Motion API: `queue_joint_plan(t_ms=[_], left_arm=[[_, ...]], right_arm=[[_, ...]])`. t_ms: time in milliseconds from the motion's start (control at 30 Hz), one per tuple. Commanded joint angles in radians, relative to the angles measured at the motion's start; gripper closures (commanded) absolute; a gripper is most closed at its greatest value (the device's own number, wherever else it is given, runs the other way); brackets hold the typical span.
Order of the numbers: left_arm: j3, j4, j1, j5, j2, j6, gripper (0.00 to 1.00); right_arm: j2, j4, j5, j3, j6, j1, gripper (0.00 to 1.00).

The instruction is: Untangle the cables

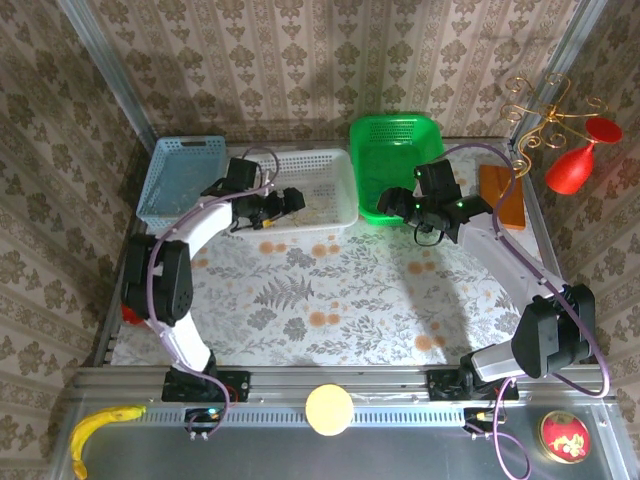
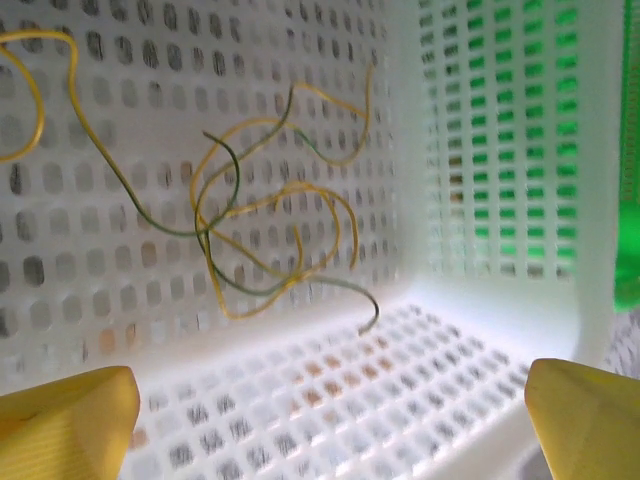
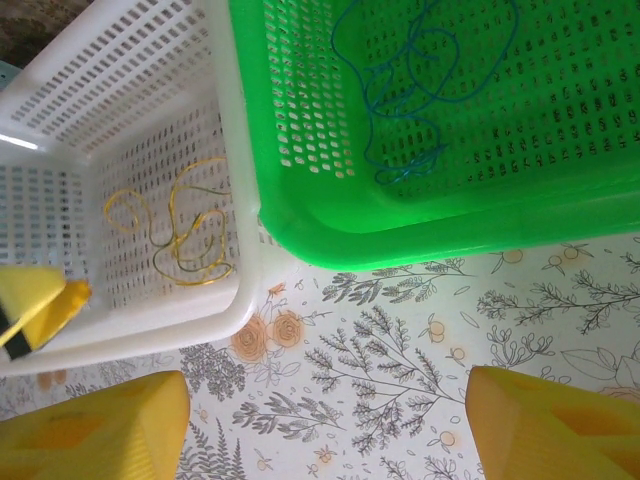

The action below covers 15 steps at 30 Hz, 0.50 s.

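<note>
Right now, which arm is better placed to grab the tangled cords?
The left. Its open left gripper points into the white basket, at the cables; the right gripper hangs over the table outside it.

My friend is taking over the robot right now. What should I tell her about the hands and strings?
Left gripper: open, empty, at the white basket.
Right gripper: open, empty, over the table by the green basket.
Cables: yellow and dark green cables lie tangled in the white basket; a blue cable lies alone in the green basket.
Done: blue cable separated.
Left to do: pull the yellow and dark green apart.
</note>
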Motion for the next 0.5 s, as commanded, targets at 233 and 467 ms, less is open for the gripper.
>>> queue_joint_plan(t_ms=[233,467], left_arm=[[-0.065,-0.088,0.093,0.064,-0.165,0.045,0.00],[-0.011,-0.060,0.207,-0.047,-0.234,0.032,0.00]], right_arm=[[0.072,0.012,-0.014,0.030,0.024,-0.007,0.26],[0.100,0.012,-0.015,0.056,0.015,-0.006,0.25]])
